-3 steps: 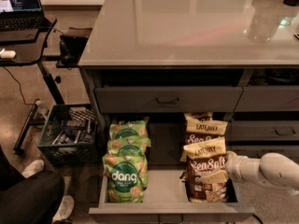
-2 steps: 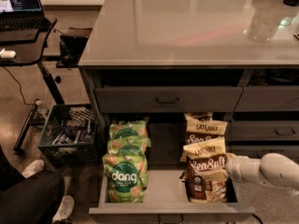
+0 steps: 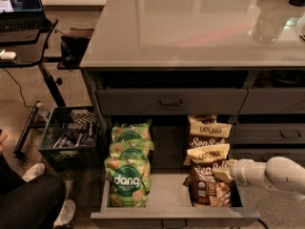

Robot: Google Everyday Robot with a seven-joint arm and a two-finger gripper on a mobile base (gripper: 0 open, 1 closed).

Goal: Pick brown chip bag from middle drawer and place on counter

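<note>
Your gripper [image 3: 225, 173] meets the upper right edge of the front brown chip bag [image 3: 208, 187], which stands upright in the middle drawer [image 3: 174, 217] just left of the jaws; whether they grip it cannot be told.

View: one camera, high, in front of the cabinet [image 3: 171, 101], looking down and forward.
Range: middling; open drawer [image 3: 171, 217] fills lower centre.
End effector [image 3: 228, 171]: lower right of the frame, arm [image 3: 281, 175] cut by the right edge.
</note>
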